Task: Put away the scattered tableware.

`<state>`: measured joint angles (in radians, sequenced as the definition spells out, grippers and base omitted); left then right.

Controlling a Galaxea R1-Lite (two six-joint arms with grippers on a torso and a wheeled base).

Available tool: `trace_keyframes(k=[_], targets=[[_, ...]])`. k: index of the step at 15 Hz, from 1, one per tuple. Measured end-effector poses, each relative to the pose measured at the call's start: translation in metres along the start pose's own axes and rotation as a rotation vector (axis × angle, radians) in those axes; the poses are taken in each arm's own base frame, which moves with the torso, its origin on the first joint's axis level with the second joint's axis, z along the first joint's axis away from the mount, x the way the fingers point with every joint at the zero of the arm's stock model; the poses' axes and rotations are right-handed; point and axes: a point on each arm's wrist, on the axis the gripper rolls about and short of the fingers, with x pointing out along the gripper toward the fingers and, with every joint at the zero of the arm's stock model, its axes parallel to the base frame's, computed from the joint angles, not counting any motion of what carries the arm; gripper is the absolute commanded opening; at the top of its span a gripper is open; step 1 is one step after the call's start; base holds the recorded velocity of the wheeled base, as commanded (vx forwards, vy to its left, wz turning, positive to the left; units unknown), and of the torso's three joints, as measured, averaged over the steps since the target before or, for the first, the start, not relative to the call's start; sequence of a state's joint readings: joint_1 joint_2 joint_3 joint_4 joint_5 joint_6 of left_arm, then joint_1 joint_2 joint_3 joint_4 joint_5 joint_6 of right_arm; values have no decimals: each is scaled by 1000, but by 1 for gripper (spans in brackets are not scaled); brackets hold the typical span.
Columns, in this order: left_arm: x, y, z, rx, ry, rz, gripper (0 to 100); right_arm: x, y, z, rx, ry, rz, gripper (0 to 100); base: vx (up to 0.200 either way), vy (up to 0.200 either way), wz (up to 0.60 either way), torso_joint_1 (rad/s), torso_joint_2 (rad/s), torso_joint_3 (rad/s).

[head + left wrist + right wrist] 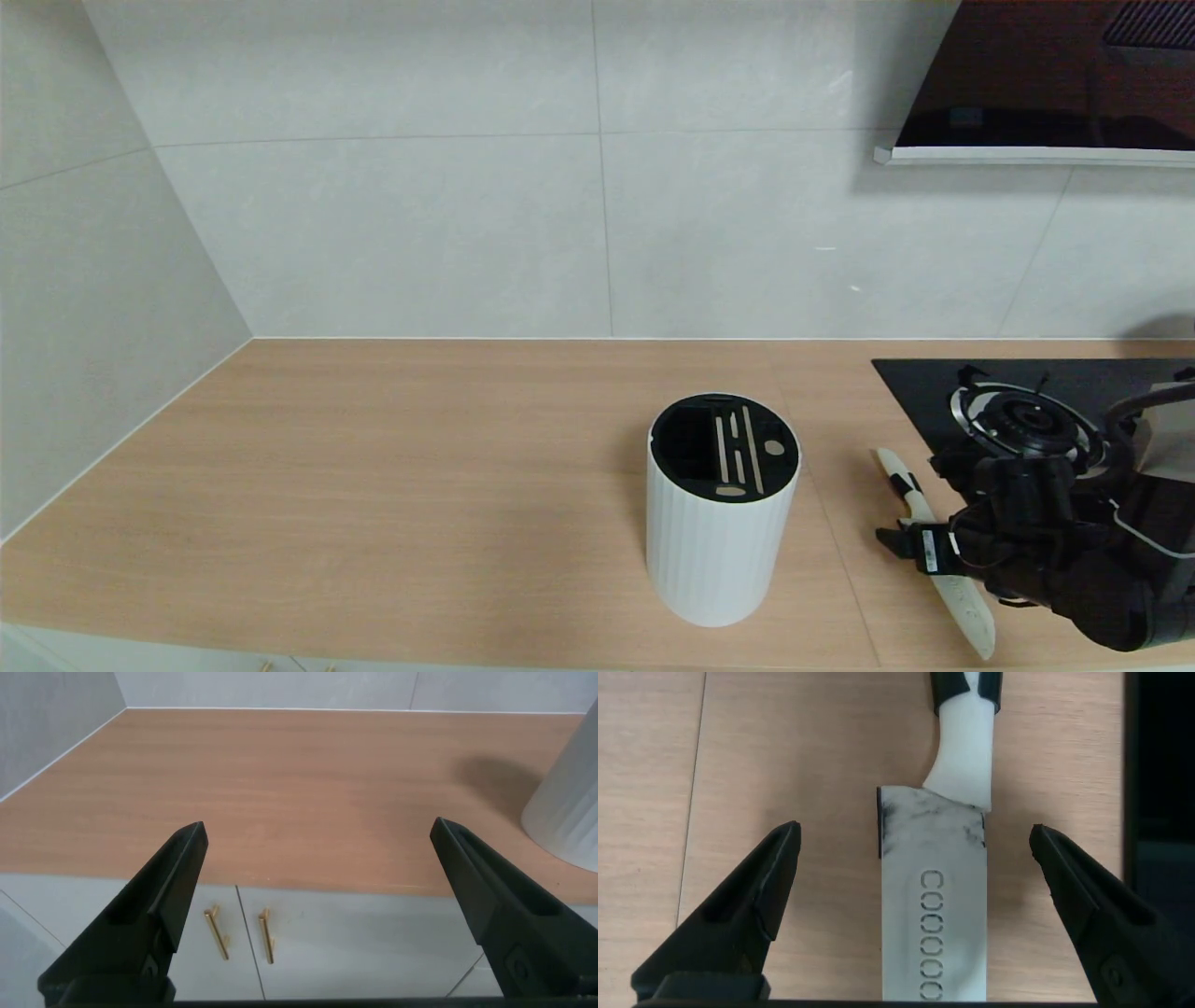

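A: Where is the knife now?

B: It lies flat on the wooden tabletop, near the front edge. It is to the right of the holder, between the holder and the black glass stove. Its handle points toward the wall, and the blade points toward the front.

A: What does it look like?

B: The blade is broad and white, with grey smears like marble and a row of small ovals along it. The handle is smooth and white, a little curved, with a black band.

A: And the holder?

B: It is a white cylinder that stands upright, with fine vertical ribs on the side. The top is a dark disc with several narrow slots and one larger square opening.

A: What about the right end effector?

B: It is over the knife, wide open, with nothing in it. One dark, wedge-shaped finger is on each side of the blade, and both are apart from it. I cannot tell how high it is above the blade.

A: And the left end effector?

B: It is also wide open and it holds nothing. It is at the front edge of the tabletop, left of the holder. Below it there are pale cabinet doors with two thin golden handles.

A: Anything on the stove?

B: A round metal burner with a shiny ring.
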<state>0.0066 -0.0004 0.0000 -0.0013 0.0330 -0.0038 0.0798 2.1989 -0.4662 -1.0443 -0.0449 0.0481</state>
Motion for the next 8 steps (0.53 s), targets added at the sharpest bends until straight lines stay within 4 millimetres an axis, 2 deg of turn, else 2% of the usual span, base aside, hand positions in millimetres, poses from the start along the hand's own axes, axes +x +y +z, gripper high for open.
trace_keyframes(k=[8], targets=[[0, 0, 0, 0, 0, 0, 100, 7, 0, -1, 7, -2, -7, 100, 0, 0, 0, 0, 0, 0]])
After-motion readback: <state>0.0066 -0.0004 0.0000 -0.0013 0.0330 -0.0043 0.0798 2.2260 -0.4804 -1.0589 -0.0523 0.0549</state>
